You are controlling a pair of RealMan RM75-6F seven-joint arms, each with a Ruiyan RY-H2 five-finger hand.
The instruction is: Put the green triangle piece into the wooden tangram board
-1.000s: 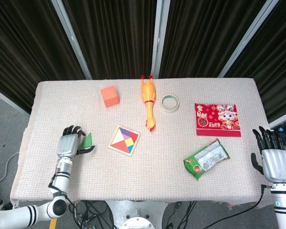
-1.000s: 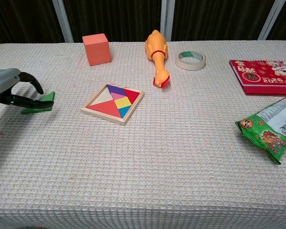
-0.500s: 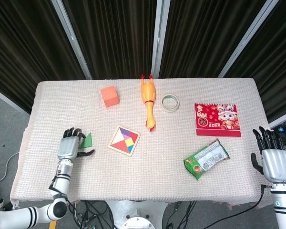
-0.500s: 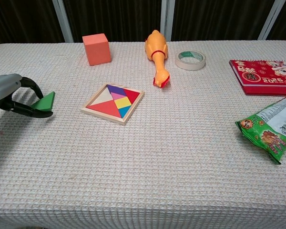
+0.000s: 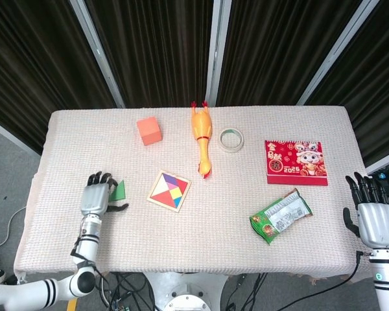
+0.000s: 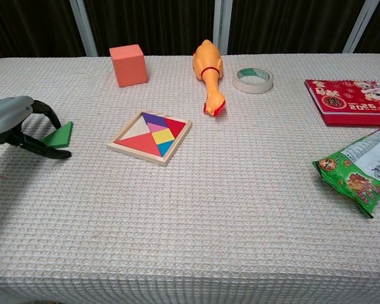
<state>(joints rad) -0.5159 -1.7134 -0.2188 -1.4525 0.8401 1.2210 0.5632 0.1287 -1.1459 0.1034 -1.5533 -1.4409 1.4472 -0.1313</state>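
Note:
The green triangle piece [image 6: 58,135] [image 5: 119,190] is at the table's left side, left of the wooden tangram board [image 6: 151,137] [image 5: 170,190]. The board lies flat with coloured pieces in it. My left hand [image 6: 16,123] [image 5: 94,199] pinches the triangle. A finger arches onto its left edge and the thumb runs along its near edge. The piece lies flat on the cloth. My right hand [image 5: 375,217] hangs past the table's right edge, fingers spread and holding nothing. It is out of the chest view.
An orange cube [image 6: 128,64] stands behind the board. A rubber chicken [image 6: 208,73] and a tape roll [image 6: 253,79] lie at the back. At the right are a red calendar [image 6: 353,100] and a green snack bag [image 6: 362,170].
My left hand has stayed almost in place. The triangle has not moved and still lies flat. The right hand has not moved.

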